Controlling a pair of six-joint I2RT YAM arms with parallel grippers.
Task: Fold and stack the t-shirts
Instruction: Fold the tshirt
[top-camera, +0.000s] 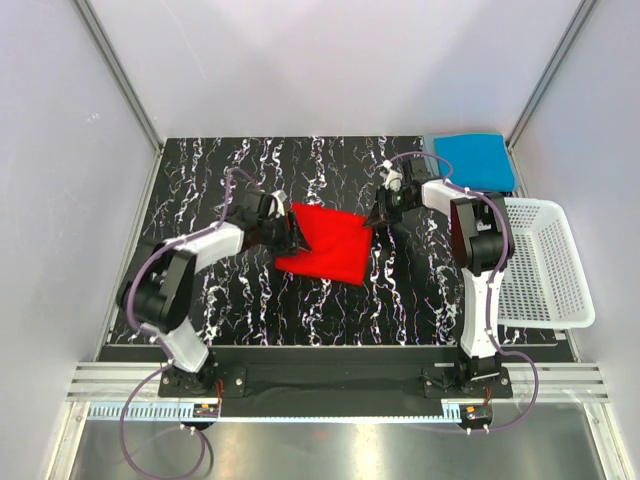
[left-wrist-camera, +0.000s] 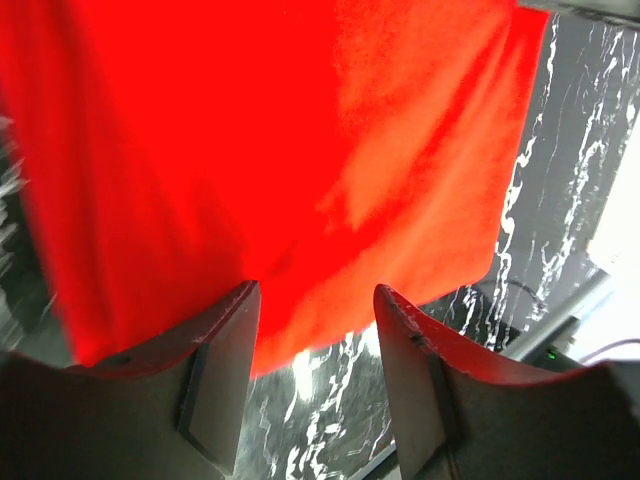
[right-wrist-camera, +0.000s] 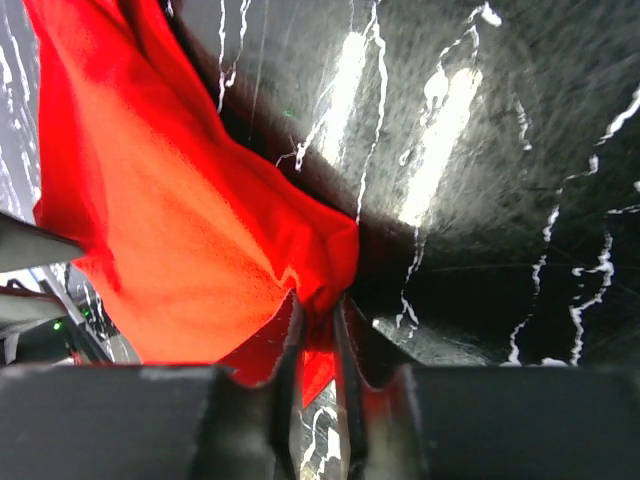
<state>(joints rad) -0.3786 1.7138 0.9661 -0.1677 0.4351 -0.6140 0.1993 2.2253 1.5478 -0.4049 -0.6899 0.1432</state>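
Red t-shirt (top-camera: 325, 243) mid-table, soft matte cloth folded to a rough square on the glossy black white-veined table (top-camera: 250, 300)
Right gripper (right-wrist-camera: 318, 310) is clenched on a bunched corner at the shirt's upper right; left gripper (left-wrist-camera: 317, 295) sits at the shirt's left edge, dark curved fingers (left-wrist-camera: 215, 370) spread, the hem reaching between the tips unpinched. Blue t-shirt (top-camera: 473, 160), a flat folded rectangle, lies at the table's upper right corner, above the white mesh basket (top-camera: 560, 290)

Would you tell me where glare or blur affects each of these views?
Top external: evenly lit and mostly sharp, the left arm motion-blurred but the red t-shirt crisp. Left wrist: the shirt looks oversaturated, its left edge motion-blurred. Right wrist: bright glare streaks on the table, which looks smeared.
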